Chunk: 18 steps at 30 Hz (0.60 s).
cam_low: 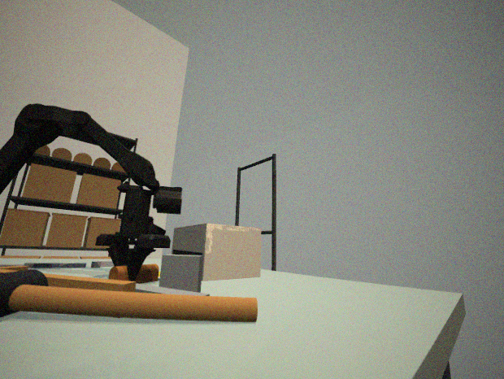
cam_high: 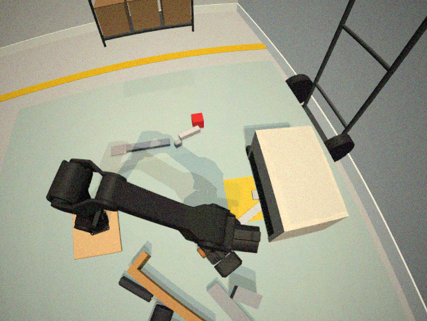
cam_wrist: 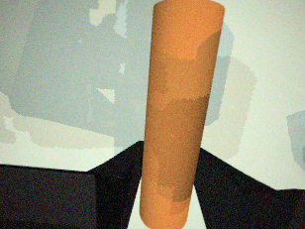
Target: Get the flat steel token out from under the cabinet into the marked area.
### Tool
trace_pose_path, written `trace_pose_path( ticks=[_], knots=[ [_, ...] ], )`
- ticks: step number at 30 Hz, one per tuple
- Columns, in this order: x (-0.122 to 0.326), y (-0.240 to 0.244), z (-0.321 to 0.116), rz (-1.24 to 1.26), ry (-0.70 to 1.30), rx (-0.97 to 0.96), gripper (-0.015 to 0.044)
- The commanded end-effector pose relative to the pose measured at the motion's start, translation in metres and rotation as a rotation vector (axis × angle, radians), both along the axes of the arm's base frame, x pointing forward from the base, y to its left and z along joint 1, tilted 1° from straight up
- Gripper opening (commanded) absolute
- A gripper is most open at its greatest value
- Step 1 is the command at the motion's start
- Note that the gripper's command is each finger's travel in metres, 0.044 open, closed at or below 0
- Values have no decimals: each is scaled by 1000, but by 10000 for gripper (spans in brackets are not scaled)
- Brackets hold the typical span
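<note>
Claw point(cam_high: 216, 257) point(cam_low: 133, 272) point(cam_wrist: 166, 149) clamped on an orange cylindrical handle point(cam_high: 202, 253) point(cam_low: 149, 273) point(cam_wrist: 179, 98), token unconfirmed
Pale flat strip point(cam_high: 250, 212) slants across the yellow marked area point(cam_high: 237, 189) to the cream box-shaped cabinet point(cam_high: 304, 179) point(cam_low: 232, 252). Small pale piece point(cam_high: 255, 194) at its front: token or tool tip, can't tell, nor its long axis.

My table point(cam_high: 310, 268) point(cam_low: 325, 333): pale green. Cabinet point(cam_high: 300, 179) point(cam_low: 232, 254) stands right. Yellow patch point(cam_high: 237, 189) marked along its left side; small pale plate point(cam_high: 255, 195) on patch, beside cabinet, partly hidden from me. Far middle: red block point(cam_high: 197, 120), white bar point(cam_high: 189, 132) at its near side, small cube point(cam_high: 178, 142) by bar's left end. Long grey bar point(cam_high: 148, 145) farther left. Tan board point(cam_high: 98, 243) left, under my base. Near side: orange angled bar point(cam_high: 165, 293) point(cam_low: 89, 281), grey bar point(cam_high: 231, 302) to its right.
</note>
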<state>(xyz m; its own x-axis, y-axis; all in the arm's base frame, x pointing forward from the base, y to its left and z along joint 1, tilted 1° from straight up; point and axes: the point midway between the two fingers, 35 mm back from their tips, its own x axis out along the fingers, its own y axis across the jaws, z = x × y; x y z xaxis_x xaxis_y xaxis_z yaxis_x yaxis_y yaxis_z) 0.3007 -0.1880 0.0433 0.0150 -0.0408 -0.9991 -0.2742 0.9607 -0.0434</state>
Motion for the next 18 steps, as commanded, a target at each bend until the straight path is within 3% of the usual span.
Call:
trace_pose_path(
  ticks=[1, 18],
  knots=[
    [0, 7, -1, 4, -1, 10, 0],
    [-5, 26, -2, 4, -1, 11, 0]
  ],
)
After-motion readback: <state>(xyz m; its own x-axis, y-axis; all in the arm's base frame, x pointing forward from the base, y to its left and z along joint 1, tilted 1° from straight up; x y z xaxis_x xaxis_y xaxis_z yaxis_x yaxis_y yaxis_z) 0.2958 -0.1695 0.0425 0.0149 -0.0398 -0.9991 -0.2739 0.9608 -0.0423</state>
